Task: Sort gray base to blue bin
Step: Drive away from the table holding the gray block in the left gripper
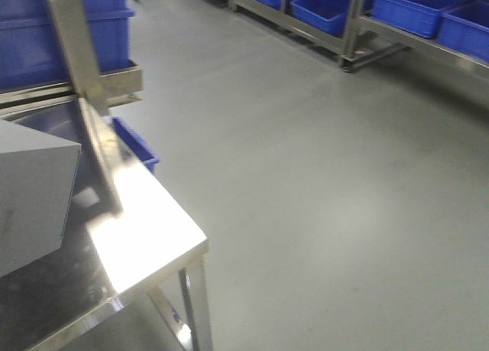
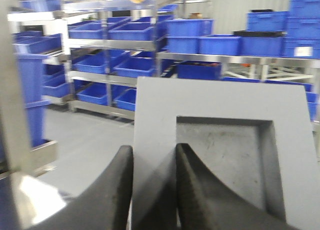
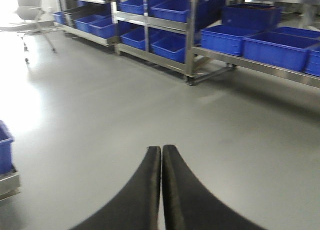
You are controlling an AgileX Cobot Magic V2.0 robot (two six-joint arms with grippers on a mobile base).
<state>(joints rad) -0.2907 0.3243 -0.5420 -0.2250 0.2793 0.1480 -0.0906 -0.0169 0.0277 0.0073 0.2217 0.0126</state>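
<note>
The gray base [image 2: 220, 102] is at the lower right of the left wrist view, its square recess facing the camera. My left gripper [image 2: 154, 155] is shut on the base's left wall, with one finger outside and one inside the recess. The base also shows at the left edge of the front view [image 1: 34, 190], held over the steel table [image 1: 153, 229]. My right gripper [image 3: 161, 150] is shut and empty, over bare floor. A blue bin [image 1: 141, 148] sits low just beyond the table's far edge. Several alike stand on racks; I cannot tell which one is meant.
A slanted metal upright [image 1: 76, 45] crosses the front view above the table. Stacked blue bins [image 1: 30, 37] stand at the back left. Steel racks with blue bins [image 1: 405, 11] line the far wall. Gray floor [image 1: 321, 183] lies to the right of the table.
</note>
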